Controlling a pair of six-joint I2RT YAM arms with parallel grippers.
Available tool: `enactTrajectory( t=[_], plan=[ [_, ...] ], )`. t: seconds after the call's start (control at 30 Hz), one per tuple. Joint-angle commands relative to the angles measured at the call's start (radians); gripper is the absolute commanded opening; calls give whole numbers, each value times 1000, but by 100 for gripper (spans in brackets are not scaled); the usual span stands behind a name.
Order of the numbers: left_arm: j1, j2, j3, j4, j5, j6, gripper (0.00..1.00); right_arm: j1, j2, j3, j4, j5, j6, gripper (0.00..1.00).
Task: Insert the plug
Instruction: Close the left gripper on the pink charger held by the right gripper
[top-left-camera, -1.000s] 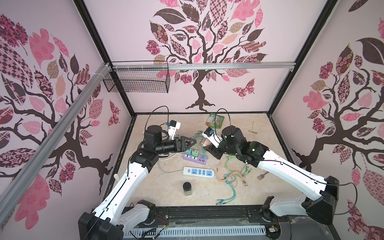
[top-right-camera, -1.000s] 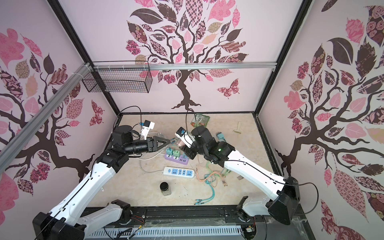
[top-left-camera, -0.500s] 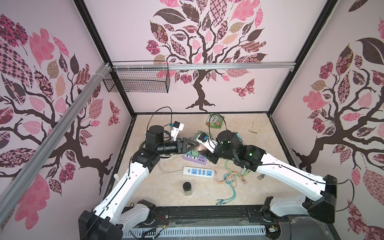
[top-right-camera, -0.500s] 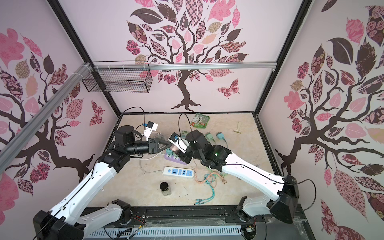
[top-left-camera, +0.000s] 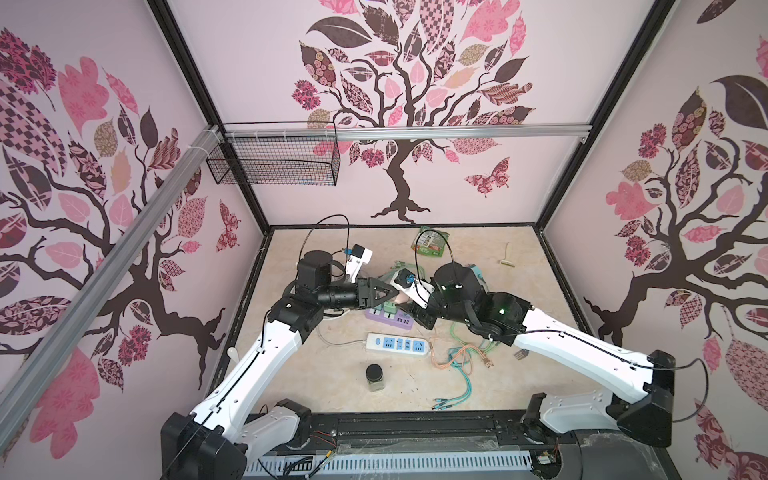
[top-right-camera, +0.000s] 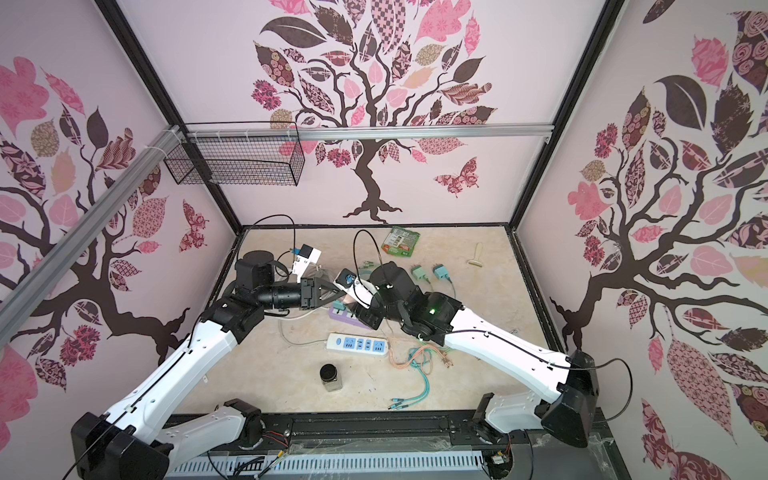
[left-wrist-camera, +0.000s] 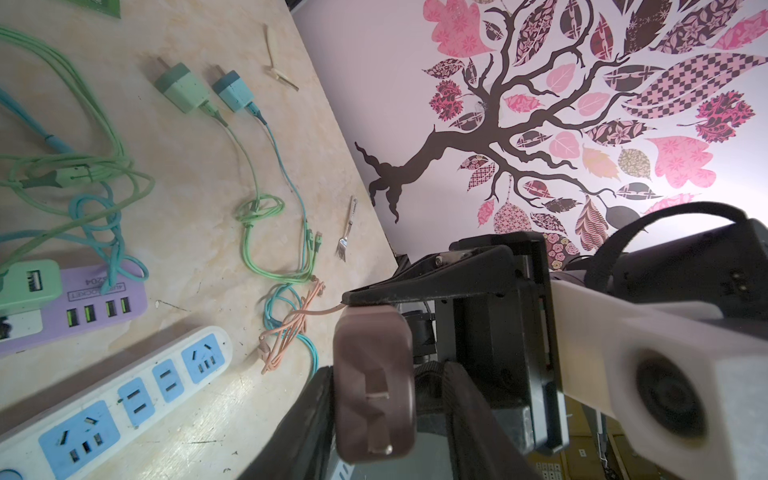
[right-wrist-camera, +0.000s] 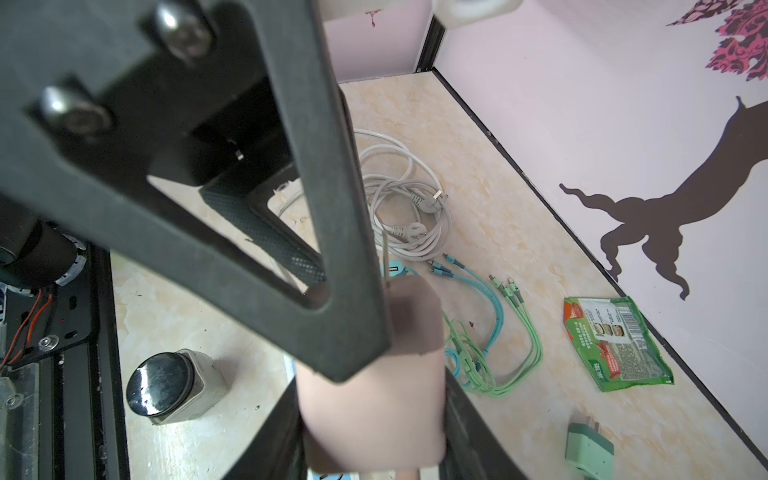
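Observation:
The pink plug (left-wrist-camera: 374, 390) hangs in the air above the purple power strip (top-left-camera: 388, 318), prongs showing in the left wrist view. My right gripper (right-wrist-camera: 374, 432) is shut on its pale body (right-wrist-camera: 374, 407). My left gripper (left-wrist-camera: 388, 374) stands around the prong end, open: one finger touches the plug and a gap remains on the other side. In both top views the two grippers meet tip to tip, the left gripper (top-left-camera: 390, 293) facing the right gripper (top-left-camera: 409, 305). The white power strip (top-left-camera: 397, 344) with blue sockets lies just in front of them.
A green adapter (left-wrist-camera: 29, 282) sits in the purple strip. Tangled green, teal and pink cables (top-left-camera: 457, 357) lie right of the white strip. A black-lidded jar (top-left-camera: 375, 377), two loose plugs (top-right-camera: 419, 273), a green packet (top-left-camera: 430, 243), a fork (left-wrist-camera: 347, 232) and a white cable coil (right-wrist-camera: 403, 208) lie around.
The right gripper has carried the pink plug leftward to meet the left gripper. The left jaws have narrowed around the plug.

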Motion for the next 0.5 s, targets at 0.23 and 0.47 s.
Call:
enactTrajectory(
  t=[0.23,0.47],
  plan=[
    [-16,12,8,18,44,12,25,14,-47,39,31,4,-26,39],
    [-17,13,-1,32,13,13,11,14,-85,-9,56,29,38,55]
  ],
)
